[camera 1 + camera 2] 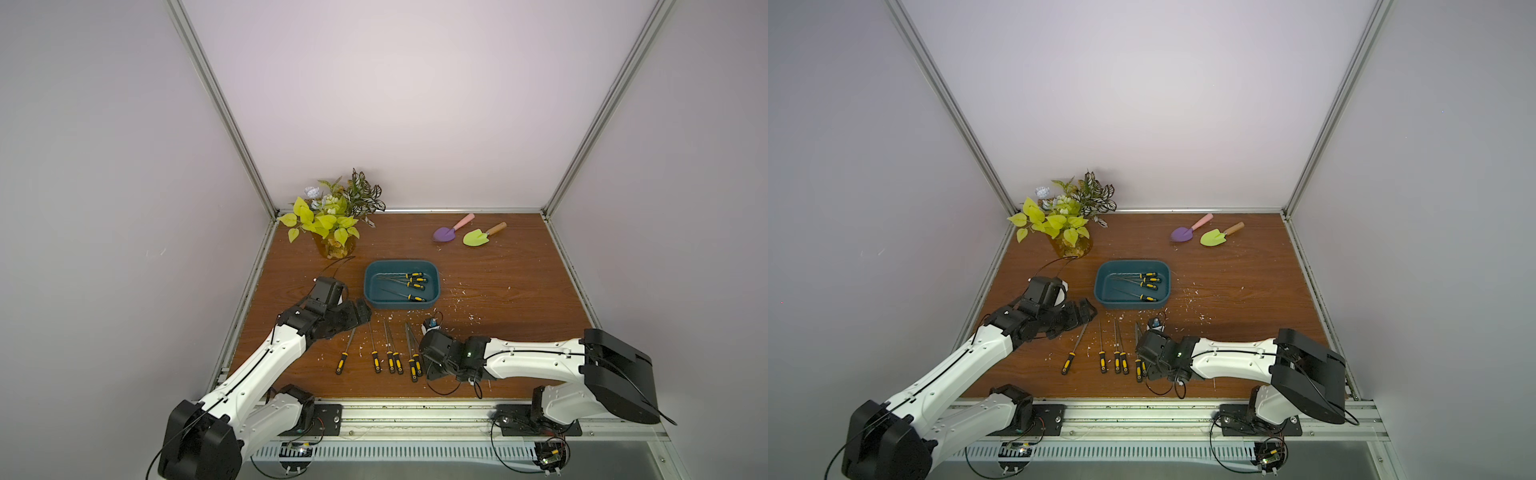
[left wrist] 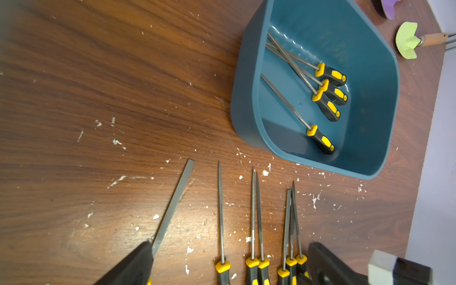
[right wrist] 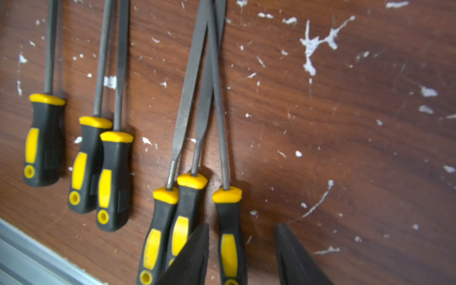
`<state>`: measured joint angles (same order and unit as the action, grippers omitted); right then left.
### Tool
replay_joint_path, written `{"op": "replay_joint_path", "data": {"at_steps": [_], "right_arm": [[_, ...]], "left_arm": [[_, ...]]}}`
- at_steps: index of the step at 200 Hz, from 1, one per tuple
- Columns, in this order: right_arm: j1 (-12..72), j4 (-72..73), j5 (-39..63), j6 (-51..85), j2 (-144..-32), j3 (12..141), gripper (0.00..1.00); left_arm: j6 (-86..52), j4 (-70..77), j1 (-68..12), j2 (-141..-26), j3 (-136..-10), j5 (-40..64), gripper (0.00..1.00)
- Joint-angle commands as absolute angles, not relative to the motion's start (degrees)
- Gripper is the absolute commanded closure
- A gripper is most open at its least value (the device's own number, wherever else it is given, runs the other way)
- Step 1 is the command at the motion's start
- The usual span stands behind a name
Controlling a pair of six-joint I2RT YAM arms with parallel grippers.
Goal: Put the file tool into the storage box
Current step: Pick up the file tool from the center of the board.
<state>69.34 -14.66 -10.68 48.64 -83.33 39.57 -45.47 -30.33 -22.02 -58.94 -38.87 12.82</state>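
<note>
Right wrist: right gripper point(image 3: 241, 229) jaws apart astride outermost file tool point(image 3: 228, 212) handle, open tabletop point(image 3: 370, 153) alongside.

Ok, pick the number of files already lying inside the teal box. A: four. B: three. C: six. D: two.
A: the left wrist view shows four files with black-and-yellow handles lying inside the storage box, and both top views show the same count.
</note>
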Motion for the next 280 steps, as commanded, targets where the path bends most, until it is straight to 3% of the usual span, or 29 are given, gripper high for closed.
{"op": "replay_joint_path", "data": {"at_steps": [1,120,203,243,280], "right_arm": [[69.52,-15.64,-10.64,47.79,-83.86,38.22,0.57],[70.06,-19.49,-15.16,45.1,-81.73,38.18,0.85],[70.06,-23.86,-13.07,32.07,-65.21,36.98,0.9],[69.58,-26.33,-20.46,26.23,-61.4,42.7,0.89],[59.96,-21.51,-15.44,15.43,-61.63,46.51,0.88]], "left_arm": [[-45.53,-30.66,-22.41,-58.8,-40.36,13.09,0.0],[-48.7,-30.64,-22.41,-55.55,-40.83,13.78,0.0],[-48.16,-30.67,-22.4,-58.22,-46.34,11.63,0.0],[-48.18,-30.63,-22.41,-58.44,-47.15,11.81,0.0],[-47.69,-30.63,-22.41,-59.03,-48.53,11.56,0.0]]}}
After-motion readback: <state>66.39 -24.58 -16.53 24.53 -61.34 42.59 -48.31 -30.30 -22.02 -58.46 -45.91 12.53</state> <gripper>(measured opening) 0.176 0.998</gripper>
